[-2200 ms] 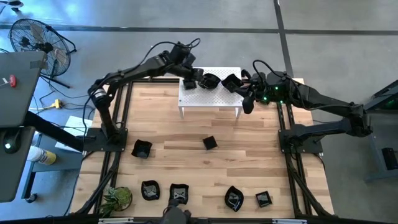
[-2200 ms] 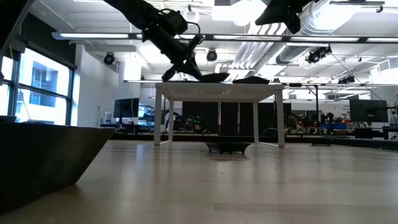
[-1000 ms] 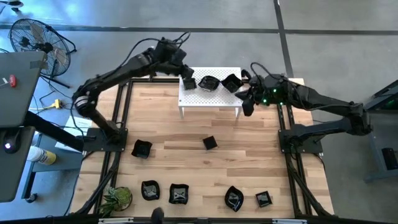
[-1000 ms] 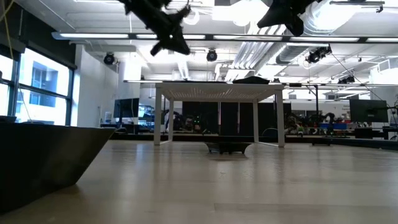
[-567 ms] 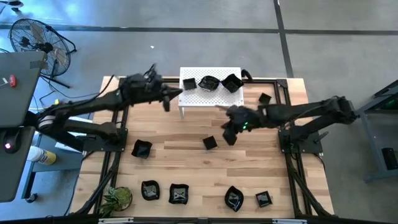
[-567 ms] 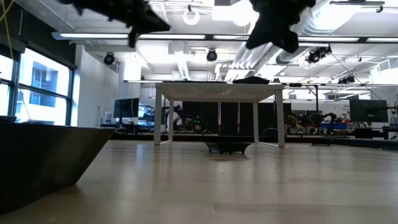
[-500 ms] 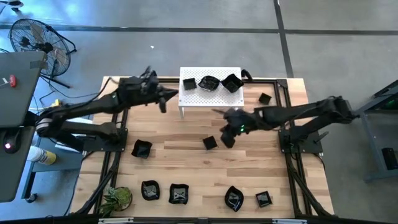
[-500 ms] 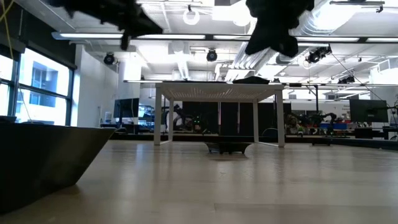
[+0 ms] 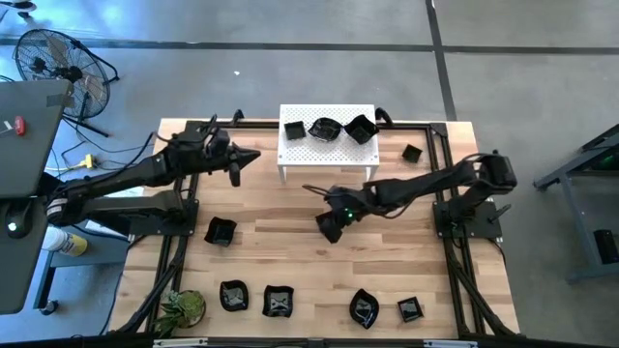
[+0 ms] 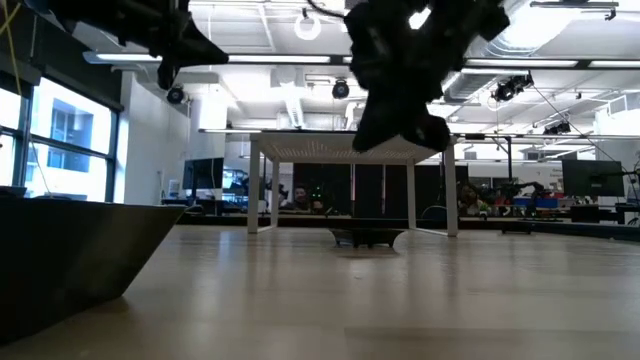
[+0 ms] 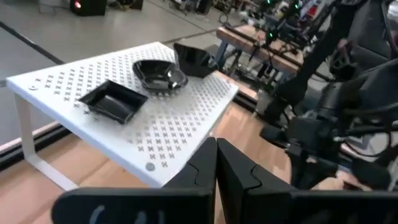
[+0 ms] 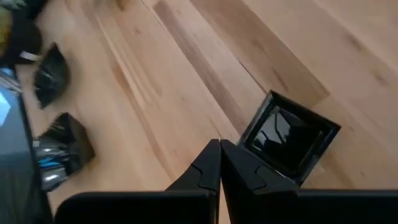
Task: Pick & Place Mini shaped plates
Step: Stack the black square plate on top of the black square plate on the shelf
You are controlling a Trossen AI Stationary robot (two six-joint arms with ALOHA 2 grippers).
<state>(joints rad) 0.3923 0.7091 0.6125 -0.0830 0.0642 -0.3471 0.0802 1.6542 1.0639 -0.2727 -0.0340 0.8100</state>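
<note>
Right pincer (image 9: 331,225) is hanging over the middle of the wooden tabletop (image 9: 387,232), fingers clenched tight w/ nothing between them. In the right wrist view the tips (image 12: 219,163) are pressing together just beside a square black mini plate (image 12: 290,137) lying flat on the wood; whether they are touching its edge can't be told. In the high view that plate is mostly hiding under the pincer.

Left pincer (image 9: 244,158) is sitting at the far left of the tabletop, just left of the white perforated stand (image 9: 327,153), also clenched & empty. Its wrist view is showing the closed tips (image 11: 216,163) pointing toward the stand (image 11: 168,118).

3 mini plates are resting on the stand: a square one (image 9: 294,130) at left, a round scalloped one (image 9: 324,129) in the middle, an angular one (image 9: 360,128) at right. The same 3 are showing in the left wrist view (image 11: 112,101) (image 11: 159,74) (image 11: 194,59).

Other plates are lying around on the wood: one (image 9: 412,153) at far right, right of the stand; one (image 9: 221,231) at left; four along the near edge (image 9: 233,295) (image 9: 278,301) (image 9: 364,307) (image 9: 410,309). A small green plant (image 9: 183,307) is sitting at the near left corner. 2 more dark plates (image 12: 51,71) (image 12: 62,149) are showing in the right wrist view, well apart from the square one.
</note>
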